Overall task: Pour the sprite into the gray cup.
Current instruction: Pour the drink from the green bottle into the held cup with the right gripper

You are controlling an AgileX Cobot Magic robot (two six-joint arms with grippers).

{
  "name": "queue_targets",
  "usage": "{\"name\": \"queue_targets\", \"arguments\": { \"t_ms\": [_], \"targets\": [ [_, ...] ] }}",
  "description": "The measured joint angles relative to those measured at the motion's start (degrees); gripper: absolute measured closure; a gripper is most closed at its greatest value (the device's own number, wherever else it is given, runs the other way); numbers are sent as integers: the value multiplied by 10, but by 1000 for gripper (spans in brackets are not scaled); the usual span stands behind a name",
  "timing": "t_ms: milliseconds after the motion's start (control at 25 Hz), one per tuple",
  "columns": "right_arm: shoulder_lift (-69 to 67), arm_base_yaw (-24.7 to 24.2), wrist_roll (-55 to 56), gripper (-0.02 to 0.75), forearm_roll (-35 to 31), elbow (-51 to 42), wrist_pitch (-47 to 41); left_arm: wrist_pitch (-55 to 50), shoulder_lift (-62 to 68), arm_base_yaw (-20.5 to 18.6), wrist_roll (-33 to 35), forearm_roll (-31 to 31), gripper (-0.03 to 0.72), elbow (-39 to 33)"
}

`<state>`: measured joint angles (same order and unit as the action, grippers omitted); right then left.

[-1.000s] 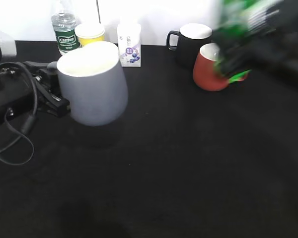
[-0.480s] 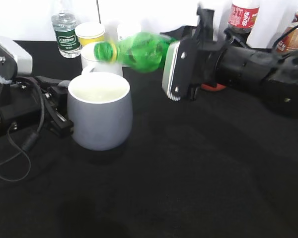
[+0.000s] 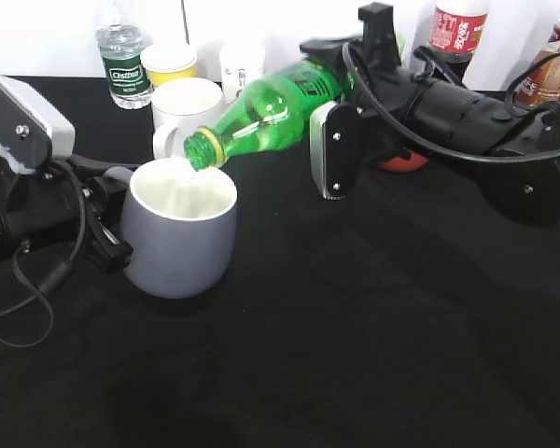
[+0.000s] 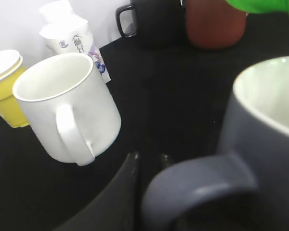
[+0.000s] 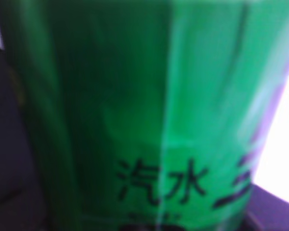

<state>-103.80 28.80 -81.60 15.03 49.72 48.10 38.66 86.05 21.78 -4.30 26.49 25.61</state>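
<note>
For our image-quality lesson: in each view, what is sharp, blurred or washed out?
Exterior view: sprite and gray cup sharp, white wall overexposed. Left wrist view: white mug crisp, the cup's handle soft. Right wrist view: bottle label fills the frame, blurred.

The sprite [image 5: 135,115] fills the right wrist view as a blurred green wall hiding that gripper's jaws, while the left wrist view cuts off the gray cup [image 4: 260,159] at its right and bottom edges and shows too little of the left gripper to judge its jaws.
</note>
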Motion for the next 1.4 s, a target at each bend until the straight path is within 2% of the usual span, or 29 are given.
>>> {"name": "queue_targets", "arguments": {
  "t_ms": [320,1040,1400],
  "targets": [
    [0,0,-25,319,-5,0,14,34,0,0,3,-1,608,0],
    [0,0,-45,320,-20,2,34,30,0,0,8,0,608,-1],
    [0,0,4,320,-16,2,30,29,0,0,8,-16,609,-1]
  ]
}}
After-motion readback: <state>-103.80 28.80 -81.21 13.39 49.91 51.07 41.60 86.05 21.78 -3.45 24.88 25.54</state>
